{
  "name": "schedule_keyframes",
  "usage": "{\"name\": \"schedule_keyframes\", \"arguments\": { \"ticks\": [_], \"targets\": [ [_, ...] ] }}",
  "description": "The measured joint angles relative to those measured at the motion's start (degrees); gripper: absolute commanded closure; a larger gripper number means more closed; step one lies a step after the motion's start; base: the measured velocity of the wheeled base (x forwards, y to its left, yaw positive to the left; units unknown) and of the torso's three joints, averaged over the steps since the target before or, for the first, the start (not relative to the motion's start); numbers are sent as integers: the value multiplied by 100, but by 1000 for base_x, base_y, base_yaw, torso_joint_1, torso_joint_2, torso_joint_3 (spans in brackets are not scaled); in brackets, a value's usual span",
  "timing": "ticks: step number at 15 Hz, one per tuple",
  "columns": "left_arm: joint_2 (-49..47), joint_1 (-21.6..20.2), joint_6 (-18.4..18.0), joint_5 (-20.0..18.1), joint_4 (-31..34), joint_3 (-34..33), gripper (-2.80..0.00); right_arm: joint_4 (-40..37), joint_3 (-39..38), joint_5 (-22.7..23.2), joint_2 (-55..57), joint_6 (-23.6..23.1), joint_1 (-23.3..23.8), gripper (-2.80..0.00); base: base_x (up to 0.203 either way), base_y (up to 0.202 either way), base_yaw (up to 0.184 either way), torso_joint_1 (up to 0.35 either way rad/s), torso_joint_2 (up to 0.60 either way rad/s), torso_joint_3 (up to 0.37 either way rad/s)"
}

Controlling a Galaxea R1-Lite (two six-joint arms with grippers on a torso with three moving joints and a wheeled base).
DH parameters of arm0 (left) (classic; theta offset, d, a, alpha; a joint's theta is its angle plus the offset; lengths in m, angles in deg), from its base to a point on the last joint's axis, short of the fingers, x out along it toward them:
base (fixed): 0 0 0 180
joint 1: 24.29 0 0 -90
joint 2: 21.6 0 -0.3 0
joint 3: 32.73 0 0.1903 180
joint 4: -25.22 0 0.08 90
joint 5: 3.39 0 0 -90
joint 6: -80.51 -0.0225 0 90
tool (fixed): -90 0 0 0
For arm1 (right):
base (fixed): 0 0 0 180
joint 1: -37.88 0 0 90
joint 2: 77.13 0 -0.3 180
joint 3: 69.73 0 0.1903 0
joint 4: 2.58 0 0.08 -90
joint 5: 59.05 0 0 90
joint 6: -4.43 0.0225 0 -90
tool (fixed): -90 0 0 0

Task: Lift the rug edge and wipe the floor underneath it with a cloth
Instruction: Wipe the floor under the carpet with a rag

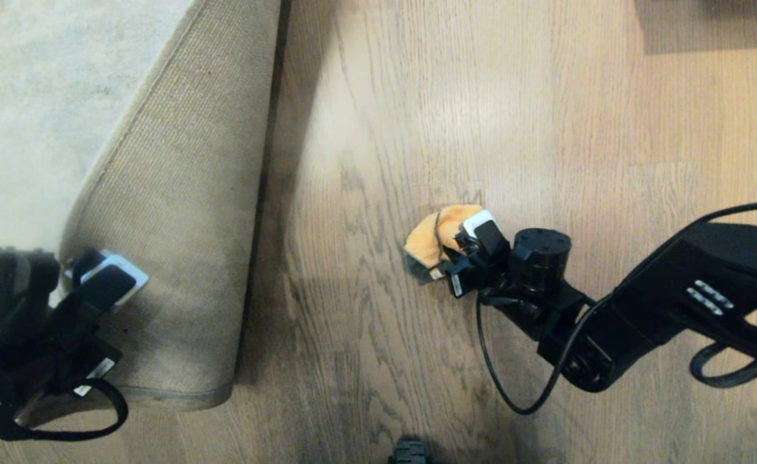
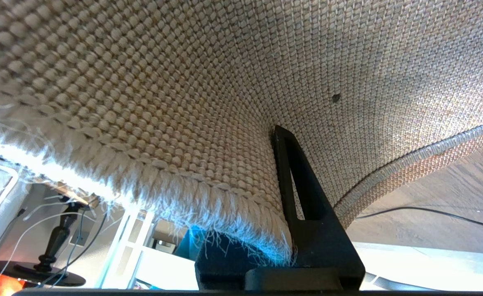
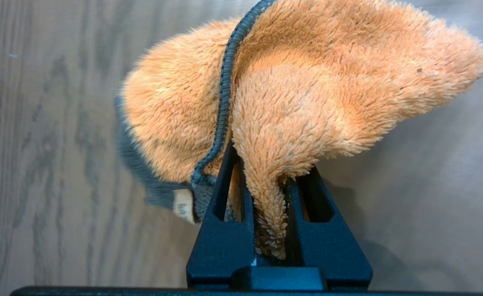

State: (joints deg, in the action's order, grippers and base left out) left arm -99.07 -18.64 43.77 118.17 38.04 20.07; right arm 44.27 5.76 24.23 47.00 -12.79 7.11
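The rug edge (image 1: 178,225) is folded back at the left, its tan woven backing facing up over the light grey pile (image 1: 37,96). My left gripper (image 1: 104,277) is shut on that edge at the lower left. In the left wrist view the backing (image 2: 184,102) and its fringe fill the frame, with one black finger (image 2: 319,238) pressed against it and the other hidden behind the rug. The orange fluffy cloth (image 1: 433,238) lies on the brown plank floor (image 1: 417,129) right of the rug. My right gripper (image 1: 462,258) is shut on the cloth (image 3: 307,90), a fold pinched between its fingers (image 3: 221,230).
A black cable (image 1: 501,386) loops under the right arm above the floor. A small dark part (image 1: 409,451) shows at the bottom edge. A dark shadowed patch (image 1: 714,26) sits at the top right. Under the lifted rug show a lamp base (image 2: 52,246) and a floor cable (image 2: 430,211).
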Motion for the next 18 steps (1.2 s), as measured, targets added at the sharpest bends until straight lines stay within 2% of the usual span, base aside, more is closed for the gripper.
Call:
{"name": "schedule_keyframes", "arguments": {
  "ticks": [2, 11, 15, 18],
  "targets": [
    [0, 5, 0, 2, 0, -5, 0, 27, -293, 6, -297, 1, 74, 0, 0, 0, 0, 0, 0, 0],
    [2, 6, 10, 27, -11, -71, 0, 2, -758, -3, -1086, 0, 170, 0, 0, 0, 0, 0, 0, 0],
    [0, 6, 0, 24, -4, -77, 0, 35, -1428, -24, -2122, 2, 705, 0, 0, 0, 0, 0, 0, 0],
    [-11, 6, -14, 24, -4, -79, 0, 17, -2158, -39, -2999, 0, 1526, 0, 0, 0, 0, 0, 0, 0]
  ]
}}
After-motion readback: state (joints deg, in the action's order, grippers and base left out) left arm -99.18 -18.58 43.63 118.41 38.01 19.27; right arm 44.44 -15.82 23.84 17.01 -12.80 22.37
